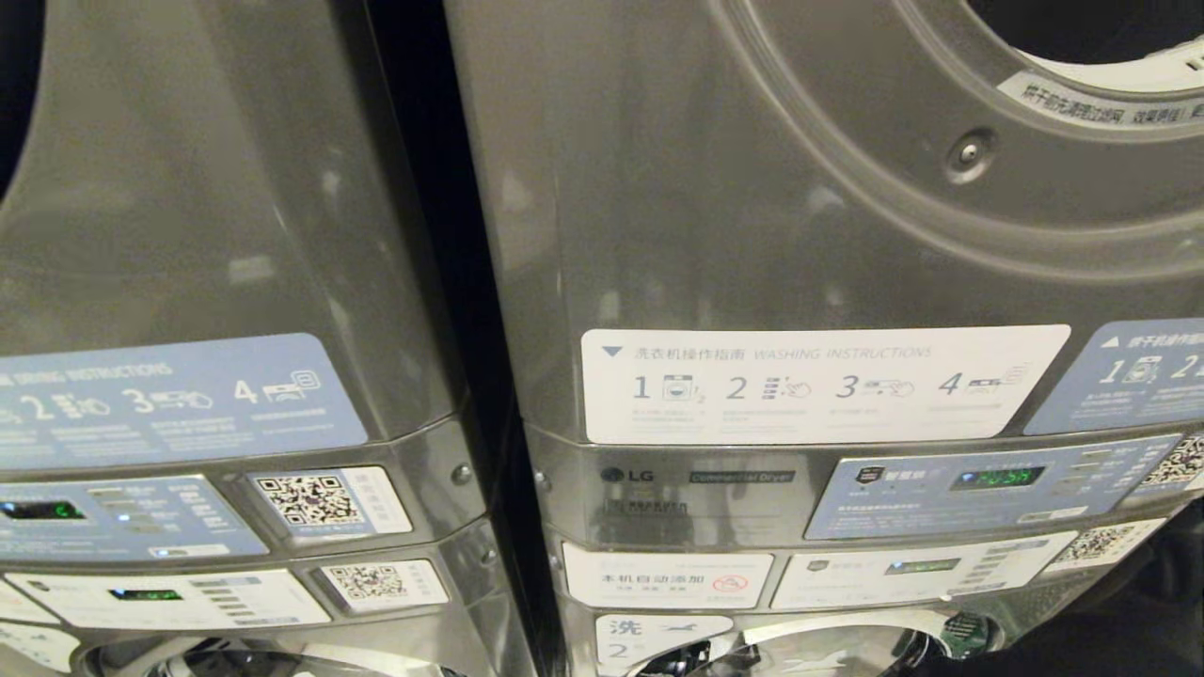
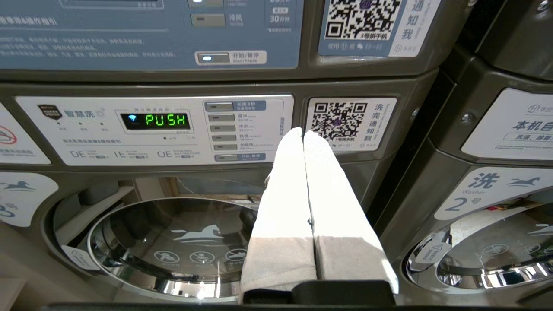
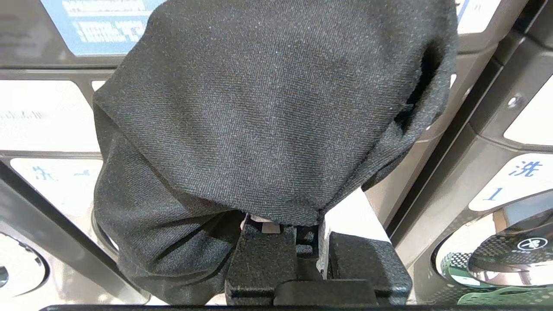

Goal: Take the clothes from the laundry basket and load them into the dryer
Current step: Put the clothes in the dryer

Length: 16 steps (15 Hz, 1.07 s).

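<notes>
The right gripper [image 3: 298,242] is clamped on a dark grey garment [image 3: 268,108], which drapes over its fingers in front of the stacked machines' control panels. The left gripper [image 2: 304,136] holds nothing, its two pale fingers [image 2: 285,194] pressed together and pointing at the washer panel just beside the green "PUSH" display [image 2: 166,120] (a QR sticker [image 2: 339,121] sits beside the tips). Above the panels, the dryer [image 1: 800,188] shows its round opening [image 1: 1082,28] at the top.

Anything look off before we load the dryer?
One thing: the dark garment is draped over the right gripper, which is shut on it, and blocks most of the right wrist view. The left gripper is shut and empty. The machines' panels and doors look intact.
</notes>
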Tool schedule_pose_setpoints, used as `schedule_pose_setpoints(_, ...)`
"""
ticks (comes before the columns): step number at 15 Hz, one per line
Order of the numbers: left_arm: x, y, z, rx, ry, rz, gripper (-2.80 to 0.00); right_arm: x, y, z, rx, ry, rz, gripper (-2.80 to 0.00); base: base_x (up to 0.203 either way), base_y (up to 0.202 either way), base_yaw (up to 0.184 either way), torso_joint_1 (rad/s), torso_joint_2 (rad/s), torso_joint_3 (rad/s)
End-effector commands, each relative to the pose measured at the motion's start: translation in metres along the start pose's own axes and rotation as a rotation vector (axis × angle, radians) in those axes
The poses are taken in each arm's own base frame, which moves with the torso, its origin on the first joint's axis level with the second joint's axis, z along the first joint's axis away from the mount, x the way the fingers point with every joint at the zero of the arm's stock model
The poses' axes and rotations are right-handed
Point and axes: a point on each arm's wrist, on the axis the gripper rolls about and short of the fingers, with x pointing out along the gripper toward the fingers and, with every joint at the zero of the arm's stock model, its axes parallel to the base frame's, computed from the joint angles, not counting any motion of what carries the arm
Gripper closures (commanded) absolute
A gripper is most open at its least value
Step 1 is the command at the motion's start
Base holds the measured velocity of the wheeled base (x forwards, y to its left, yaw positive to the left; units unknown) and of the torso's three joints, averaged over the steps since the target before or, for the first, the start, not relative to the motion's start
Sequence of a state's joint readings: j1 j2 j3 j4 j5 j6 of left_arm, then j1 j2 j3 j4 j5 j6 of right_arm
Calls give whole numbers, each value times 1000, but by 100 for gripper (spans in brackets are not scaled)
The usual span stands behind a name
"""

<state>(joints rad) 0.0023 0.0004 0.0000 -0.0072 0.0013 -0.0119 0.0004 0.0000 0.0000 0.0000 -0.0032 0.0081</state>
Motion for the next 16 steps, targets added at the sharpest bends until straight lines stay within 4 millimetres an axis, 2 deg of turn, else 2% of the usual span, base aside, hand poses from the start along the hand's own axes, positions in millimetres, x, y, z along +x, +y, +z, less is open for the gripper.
schedule_pose_setpoints(1, 0, 0, 0, 0, 1, 1, 0, 0, 0, 0, -2, 2, 3, 0, 0, 0, 0, 145, -300, -150)
schedule_pose_setpoints(4, 0, 0, 0, 0, 1, 1, 0, 0, 0, 0, -1, 2, 1, 0, 1, -2, 24, 160, -320, -172)
schedule_pose_setpoints(11, 0, 0, 0, 0, 1, 1, 0, 0, 0, 0, 1, 2, 1, 0, 0, -6, 152, 110, -225, -114)
schedule_pose_setpoints(16, 0, 0, 0, 0, 1, 1, 0, 0, 0, 0, 4, 2, 0, 0, -1, -1, 12, 80, -155, -81)
